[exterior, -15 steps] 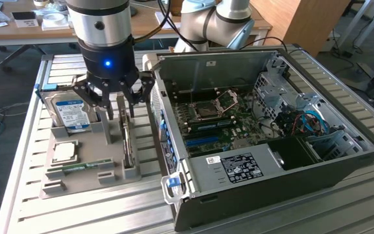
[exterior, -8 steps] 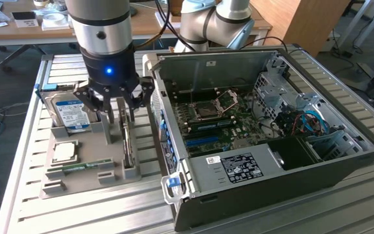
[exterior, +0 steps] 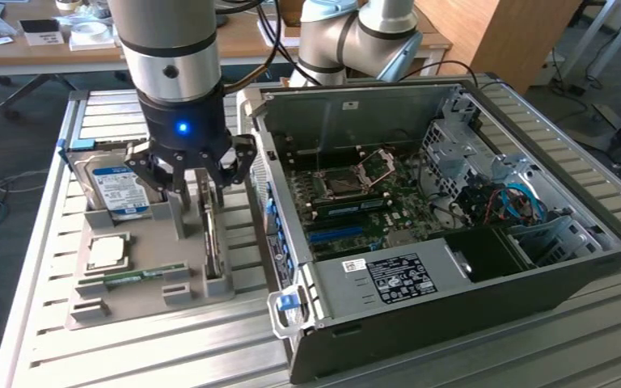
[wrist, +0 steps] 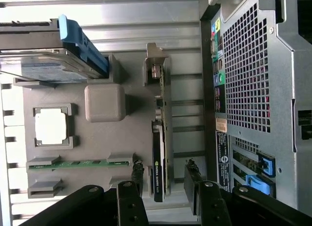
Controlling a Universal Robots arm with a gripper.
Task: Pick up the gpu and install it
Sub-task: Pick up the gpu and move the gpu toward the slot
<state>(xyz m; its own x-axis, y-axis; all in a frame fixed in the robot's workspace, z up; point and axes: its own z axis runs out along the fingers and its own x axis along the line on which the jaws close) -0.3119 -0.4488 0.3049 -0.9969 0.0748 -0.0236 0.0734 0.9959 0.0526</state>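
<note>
Location: the gpu (exterior: 211,242) stands on edge in the grey fixture tray (exterior: 138,305), left of centre in the exterior view, beside the open computer case (exterior: 429,267). It appears as a slim dark strip. Probably light, rigid and fragile, so grip across the flat faces. The gripper (wrist: 165,181) straddles it, partly open, holding nothing.

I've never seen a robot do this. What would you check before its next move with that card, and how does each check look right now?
1. Gripper open and holding nothing: ok.
2. Its fingers stand one on each side of the gpu: ok.
3. The gpu stands upright on edge in the grey tray: ok.
4. Computer case lies open, with the motherboard exposed: ok.
5. A free slot for the card: ok.
</note>
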